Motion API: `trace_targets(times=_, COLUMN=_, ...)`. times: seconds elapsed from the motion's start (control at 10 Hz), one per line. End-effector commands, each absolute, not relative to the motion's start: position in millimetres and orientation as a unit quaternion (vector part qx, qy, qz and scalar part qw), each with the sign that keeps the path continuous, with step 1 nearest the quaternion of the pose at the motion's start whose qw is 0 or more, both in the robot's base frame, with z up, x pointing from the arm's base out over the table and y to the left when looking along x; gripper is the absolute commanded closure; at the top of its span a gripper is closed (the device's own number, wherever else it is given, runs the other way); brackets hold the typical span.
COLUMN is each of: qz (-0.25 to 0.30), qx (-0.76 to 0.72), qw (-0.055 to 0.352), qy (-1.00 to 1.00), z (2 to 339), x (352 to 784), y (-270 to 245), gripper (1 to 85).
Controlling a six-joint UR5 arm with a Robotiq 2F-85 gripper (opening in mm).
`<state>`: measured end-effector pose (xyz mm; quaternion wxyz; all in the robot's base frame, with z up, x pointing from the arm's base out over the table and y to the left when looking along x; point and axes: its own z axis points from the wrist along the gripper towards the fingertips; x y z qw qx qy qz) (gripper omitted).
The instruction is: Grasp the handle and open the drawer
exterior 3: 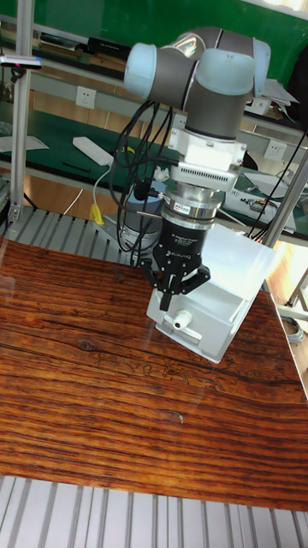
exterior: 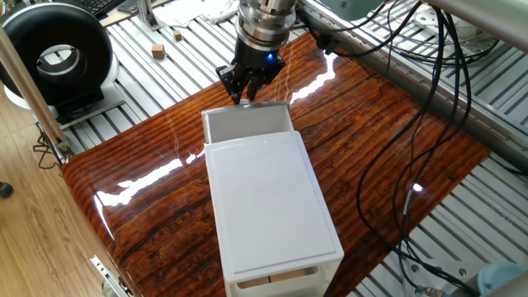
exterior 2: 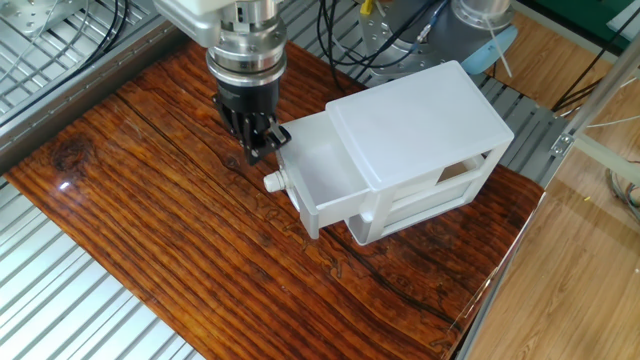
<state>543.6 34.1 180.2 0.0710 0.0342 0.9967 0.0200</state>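
Gripper (exterior 2: 260, 142) above the handle (exterior 2: 271, 183), apart from it, fingers close together and holding nothing; handle free on the front wall of the drawer (exterior 2: 322, 182), pulled partly out of the white box (exterior 2: 420, 125) near the table's (exterior 2: 150, 220) middle; opening looks mostly done

So there's one white box (exterior 2: 420, 125), one drawer (exterior 2: 320, 185) with one little knob (exterior 2: 272, 183), one gripper (exterior 2: 258, 143), two small wooden blocks (exterior: 157, 51), one wooden table (exterior 2: 150, 220).
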Motion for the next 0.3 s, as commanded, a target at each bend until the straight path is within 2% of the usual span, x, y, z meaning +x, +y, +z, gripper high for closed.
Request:
trace_targets(times=0.0, qz=0.033, qx=0.003, qw=0.076, qy=0.997, z=184.4, x=545.5, y=40.0, gripper=83.7)
trace_targets(times=0.2, qz=0.049, qx=0.000, qw=0.079, qy=0.996, z=184.2, x=547.4, y=48.5, gripper=83.7)
